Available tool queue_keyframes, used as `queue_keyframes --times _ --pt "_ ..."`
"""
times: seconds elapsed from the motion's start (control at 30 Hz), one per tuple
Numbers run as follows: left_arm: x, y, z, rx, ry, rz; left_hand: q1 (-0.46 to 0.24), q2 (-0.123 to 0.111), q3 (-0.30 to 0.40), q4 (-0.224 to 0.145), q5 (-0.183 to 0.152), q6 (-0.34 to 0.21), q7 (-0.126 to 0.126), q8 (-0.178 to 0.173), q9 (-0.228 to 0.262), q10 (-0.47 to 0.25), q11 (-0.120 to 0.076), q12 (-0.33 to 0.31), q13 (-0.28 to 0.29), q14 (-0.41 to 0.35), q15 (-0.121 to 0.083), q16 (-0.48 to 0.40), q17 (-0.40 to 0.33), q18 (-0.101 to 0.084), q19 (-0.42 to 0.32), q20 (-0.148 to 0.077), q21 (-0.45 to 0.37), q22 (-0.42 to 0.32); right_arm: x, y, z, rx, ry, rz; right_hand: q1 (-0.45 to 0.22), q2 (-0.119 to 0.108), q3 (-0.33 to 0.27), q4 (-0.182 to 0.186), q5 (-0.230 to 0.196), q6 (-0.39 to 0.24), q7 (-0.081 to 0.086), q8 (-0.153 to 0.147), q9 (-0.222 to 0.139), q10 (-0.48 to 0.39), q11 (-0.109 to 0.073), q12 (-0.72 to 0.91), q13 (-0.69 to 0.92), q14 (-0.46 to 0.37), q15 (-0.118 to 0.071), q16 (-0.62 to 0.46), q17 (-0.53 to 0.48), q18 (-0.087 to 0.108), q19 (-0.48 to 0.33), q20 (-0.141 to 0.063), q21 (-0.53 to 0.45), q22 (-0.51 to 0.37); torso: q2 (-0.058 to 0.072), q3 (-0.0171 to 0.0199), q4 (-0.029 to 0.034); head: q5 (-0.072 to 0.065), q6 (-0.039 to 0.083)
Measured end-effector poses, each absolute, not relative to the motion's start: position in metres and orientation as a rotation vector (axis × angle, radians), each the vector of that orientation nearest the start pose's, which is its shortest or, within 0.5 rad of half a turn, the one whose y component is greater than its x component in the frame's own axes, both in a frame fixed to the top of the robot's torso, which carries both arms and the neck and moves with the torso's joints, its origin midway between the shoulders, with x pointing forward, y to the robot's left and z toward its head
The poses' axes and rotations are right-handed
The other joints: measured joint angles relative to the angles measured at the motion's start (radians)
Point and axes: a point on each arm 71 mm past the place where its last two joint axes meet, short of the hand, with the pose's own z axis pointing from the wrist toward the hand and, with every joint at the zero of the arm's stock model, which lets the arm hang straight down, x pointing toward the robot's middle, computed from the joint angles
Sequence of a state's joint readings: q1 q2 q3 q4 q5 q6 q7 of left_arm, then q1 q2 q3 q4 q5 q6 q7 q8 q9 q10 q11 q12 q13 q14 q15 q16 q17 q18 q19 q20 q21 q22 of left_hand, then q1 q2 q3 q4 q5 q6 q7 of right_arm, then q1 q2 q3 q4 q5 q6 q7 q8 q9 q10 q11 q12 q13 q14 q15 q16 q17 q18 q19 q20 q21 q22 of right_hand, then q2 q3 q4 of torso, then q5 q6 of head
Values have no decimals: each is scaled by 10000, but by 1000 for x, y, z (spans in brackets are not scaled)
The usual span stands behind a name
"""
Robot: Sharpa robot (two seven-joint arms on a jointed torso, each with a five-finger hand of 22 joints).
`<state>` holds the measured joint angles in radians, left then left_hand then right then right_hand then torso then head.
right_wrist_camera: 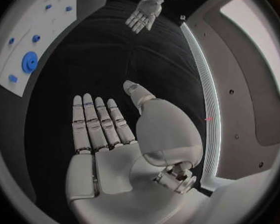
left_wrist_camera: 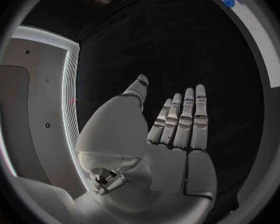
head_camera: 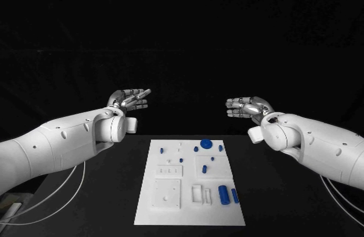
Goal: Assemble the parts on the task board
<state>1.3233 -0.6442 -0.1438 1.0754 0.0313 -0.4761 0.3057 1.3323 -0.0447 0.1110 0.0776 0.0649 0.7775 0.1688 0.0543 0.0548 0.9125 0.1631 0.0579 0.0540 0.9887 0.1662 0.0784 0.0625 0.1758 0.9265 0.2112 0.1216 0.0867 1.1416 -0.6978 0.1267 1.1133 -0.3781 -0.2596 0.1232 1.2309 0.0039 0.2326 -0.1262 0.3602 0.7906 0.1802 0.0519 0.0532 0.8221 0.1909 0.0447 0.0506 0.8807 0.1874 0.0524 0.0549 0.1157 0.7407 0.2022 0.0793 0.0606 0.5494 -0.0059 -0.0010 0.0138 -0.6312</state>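
The black table (head_camera: 91,195) is spreading across the near part of the scene, and the white task board (head_camera: 190,216) is lying flat in its middle, its long side running from near to far.

The 2 white arms are reaching in from either side and hanging above the table's far edge, well apart from the board. The left arm (head_camera: 53,147) is ending in the left hand (head_camera: 127,100), which is floating beyond the board's far left corner; its fingers (left_wrist_camera: 185,117) are lying straight and side by side, released and grasping nothing. The right arm (head_camera: 319,142) is ending in the right hand (head_camera: 246,108), beyond the board's far right corner; its fingers (right_wrist_camera: 93,122) are also stretching out flat with the thumb apart, released and empty. The fingertips are pointing towards each other across the gap.

On the board, a raised square white block (head_camera: 167,192) is sitting in the near left part, with a smaller white plate (head_camera: 170,170) just beyond it and a white holder (head_camera: 202,194) to its right. The blue parts are resting on the board: a thick blue cylinder (head_camera: 223,194) is lying near the near right edge, with a thinner blue rod (head_camera: 235,196) just beside it on the right. A round blue disc (head_camera: 205,141) is sitting at the far end. A short blue peg (head_camera: 204,169) is lying near the middle, and several small blue pieces (head_camera: 161,150) are dotting the far half, too small to tell apart.
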Motion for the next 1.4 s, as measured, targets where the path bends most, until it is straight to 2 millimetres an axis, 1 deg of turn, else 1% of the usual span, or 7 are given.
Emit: queue_keyframes --times 0.1,0.2,0.43,0.63,0.83,1.1,1.4 --pt "572 261 -172 -11687 12786 -11172 61 355 -178 -473 0 1902 -137 87 92 1663 -216 36 27 1533 -381 175 73 -626 883 -740 491 161 562 -258 -190 8592 15454 10863 92 -92 259 -259 0 1074 -134 55 62 1102 -229 48 27 1212 -309 90 69 0 1023 -302 258 63 56 -5 26 -25 -16" --pt "565 258 -170 -11513 12959 -11394 210 507 -134 -676 0 2493 -323 87 125 2682 -567 26 40 2534 -812 422 234 -847 1501 -1260 917 331 561 -252 -187 7125 15641 10339 212 -213 512 -511 0 1954 -281 83 120 2047 -475 48 37 2413 -685 192 167 -1 2038 -671 595 151 139 -5 61 -61 -18" --pt "549 254 -161 -11031 13275 -11872 256 529 -39 -908 39 2587 -386 87 119 2991 -722 16 40 3350 -1159 734 402 -993 1888 -1762 1531 641 555 -233 -181 3584 15945 9098 325 -462 724 -951 193 3219 -553 109 163 3461 -932 86 60 4660 -1430 594 571 -1 3969 -1525 1518 475 438 -23 212 -219 111" --pt "531 240 -158 -10720 13835 -12691 283 502 -61 -1111 39 2546 -346 88 118 2842 -683 16 39 3509 -1300 1231 608 -1144 1867 -1920 2158 1056 552 -217 -180 974 16027 7826 148 -640 297 -1097 567 3569 -733 108 163 4150 -1270 86 74 5653 -1950 3006 1898 -3 5588 -2091 2761 1126 749 -61 408 -364 285" --pt "515 229 -154 -10356 14346 -13459 283 502 -140 -1275 39 2548 -347 87 118 2823 -702 16 39 3623 -1413 2032 916 -1144 1685 -2023 3078 1685 551 -206 -180 -765 15983 6653 11 -777 -18 -1498 337 3389 -750 108 145 3474 -1139 86 74 5867 -2088 7594 4392 188 7193 -2420 4791 2608 1021 -91 612 -523 379" --pt "504 223 -150 -10028 14672 -13969 146 576 -250 -1385 39 2548 -347 87 119 2806 -719 17 38 3594 -1506 3276 1352 -1145 1435 -2166 4100 2414 550 -194 -181 -2285 15732 5431 129 -896 109 -1538 25 3376 -762 108 145 3245 -1050 86 73 5753 -1979 8306 4417 401 7153 -2341 5166 3372 1365 -141 817 -712 437" --pt "498 214 -146 -9762 14911 -14324 95 527 -277 -1413 39 2548 -347 87 119 2805 -720 16 37 3404 -1517 3739 1411 -1144 1222 -2131 4471 2693 550 -184 -183 -3165 15469 4523 260 -1159 591 -1359 -400 3376 -762 108 146 3177 -1053 86 72 5700 -1929 8516 4217 413 7152 -2340 5114 3845 1637 -195 904 -799 512"
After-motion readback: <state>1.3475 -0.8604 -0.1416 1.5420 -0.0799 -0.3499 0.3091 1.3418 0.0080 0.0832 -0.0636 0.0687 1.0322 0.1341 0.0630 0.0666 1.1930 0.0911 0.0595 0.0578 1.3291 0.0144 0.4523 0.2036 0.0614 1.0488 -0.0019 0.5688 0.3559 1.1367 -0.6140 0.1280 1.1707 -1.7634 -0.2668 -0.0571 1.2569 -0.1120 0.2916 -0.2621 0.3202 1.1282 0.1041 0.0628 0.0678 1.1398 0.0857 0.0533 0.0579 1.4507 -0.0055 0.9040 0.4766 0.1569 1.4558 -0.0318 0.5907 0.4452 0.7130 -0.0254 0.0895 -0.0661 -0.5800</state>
